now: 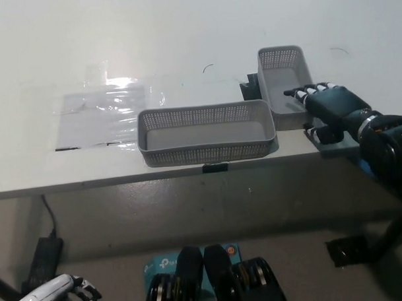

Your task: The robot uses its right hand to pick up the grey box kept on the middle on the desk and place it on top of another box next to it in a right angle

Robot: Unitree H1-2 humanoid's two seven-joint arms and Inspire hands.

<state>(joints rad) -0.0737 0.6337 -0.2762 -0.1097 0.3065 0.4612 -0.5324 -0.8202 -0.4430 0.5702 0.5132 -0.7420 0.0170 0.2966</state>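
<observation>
While the black right robot hand (321, 99) reaches over the long wall of a grey perforated box (286, 81) at the white counter (184, 39) edge, it is open and grips nothing. We see a second rectangular mesh box (207, 132) lying crosswise, touching it. Low left, the white left robot hand (64, 294) rests, partly cut off, its grip unreadable.

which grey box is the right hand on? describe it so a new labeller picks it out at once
On the white desk two grey perforated boxes stand near the front edge. The one meant is the right-hand box, where the black right hand reaches over its side wall. Unlike the wide box lying crosswise beside it, it runs lengthwise away from the robot.
</observation>
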